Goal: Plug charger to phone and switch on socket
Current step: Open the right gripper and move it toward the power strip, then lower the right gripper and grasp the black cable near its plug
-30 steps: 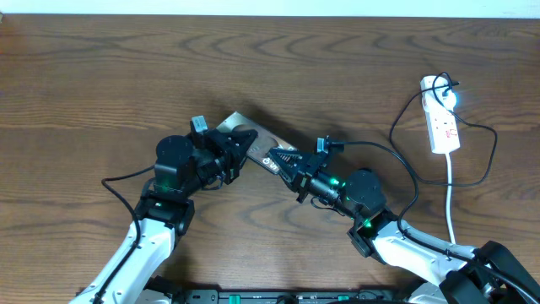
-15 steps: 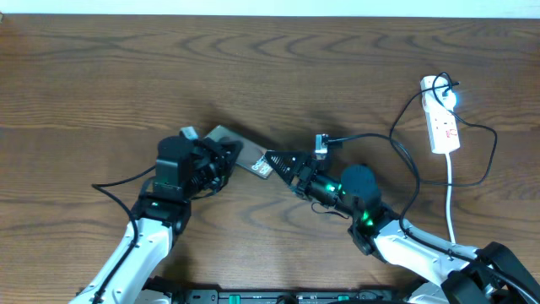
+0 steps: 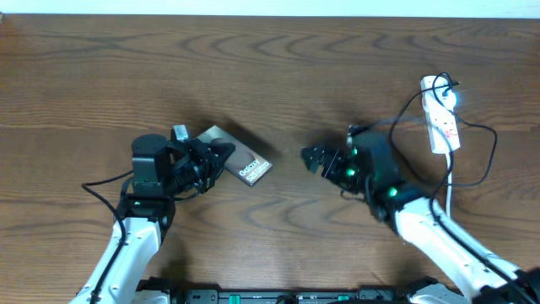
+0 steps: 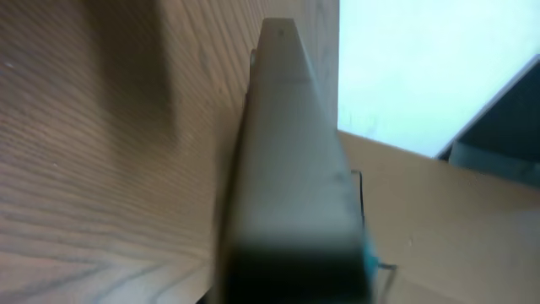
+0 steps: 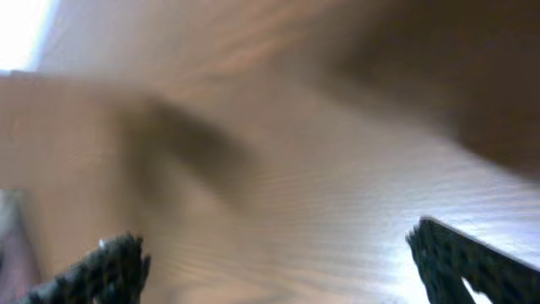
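Since the left hand (image 3: 217,158) is pinching the phone (image 3: 246,167) mid-worktop and the right hand (image 3: 314,158) is hanging wide open, empty, I'd be grabbing the charger (image 3: 493,145), far-right corner, close to its connector.

The phone (image 3: 239,160) bears small white lettering near its right end, seemingly "Galaxy". The socket (image 3: 443,127) carries red marks, too small to read.
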Robot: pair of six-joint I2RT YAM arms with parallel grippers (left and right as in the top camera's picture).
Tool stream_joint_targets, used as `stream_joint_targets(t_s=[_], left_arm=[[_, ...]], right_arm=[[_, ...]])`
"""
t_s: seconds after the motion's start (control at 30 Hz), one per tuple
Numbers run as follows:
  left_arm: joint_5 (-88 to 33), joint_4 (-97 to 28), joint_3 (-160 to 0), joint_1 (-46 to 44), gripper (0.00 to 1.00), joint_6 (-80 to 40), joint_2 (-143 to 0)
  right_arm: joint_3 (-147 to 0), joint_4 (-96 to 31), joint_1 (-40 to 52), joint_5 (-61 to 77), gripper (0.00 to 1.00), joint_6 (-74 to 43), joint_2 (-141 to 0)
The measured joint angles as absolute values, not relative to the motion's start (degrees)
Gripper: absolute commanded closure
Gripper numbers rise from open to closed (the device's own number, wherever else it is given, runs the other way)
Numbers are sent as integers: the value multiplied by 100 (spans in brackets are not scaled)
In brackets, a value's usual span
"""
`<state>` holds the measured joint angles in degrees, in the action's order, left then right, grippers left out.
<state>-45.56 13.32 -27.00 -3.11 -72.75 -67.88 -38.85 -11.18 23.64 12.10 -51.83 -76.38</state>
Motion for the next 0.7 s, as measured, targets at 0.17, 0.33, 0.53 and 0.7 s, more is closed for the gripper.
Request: stream_joint_targets(t_s=[0.17,0.33,0.53,0.7], left_arm=[[-4709,1367,-2700,-305,93,-7164,-6919],[-4775,1365,-2700,-305,93,-7150,-7188],[-4880,1365,-2700,-305,92,-7148,-7343],[-4967,1363,-2700,-305,93,-7150,-7352]], right_arm=[[-5131,-2746,2342,-569,1,-4772,-7618],[-5559,-2862,2235,-1881,1,-4639,-7826],[-5710,-2493,1992,-2945,1,-4600,-9037],[-5975,-2130,1859,-3465,1,-4593,-10082]])
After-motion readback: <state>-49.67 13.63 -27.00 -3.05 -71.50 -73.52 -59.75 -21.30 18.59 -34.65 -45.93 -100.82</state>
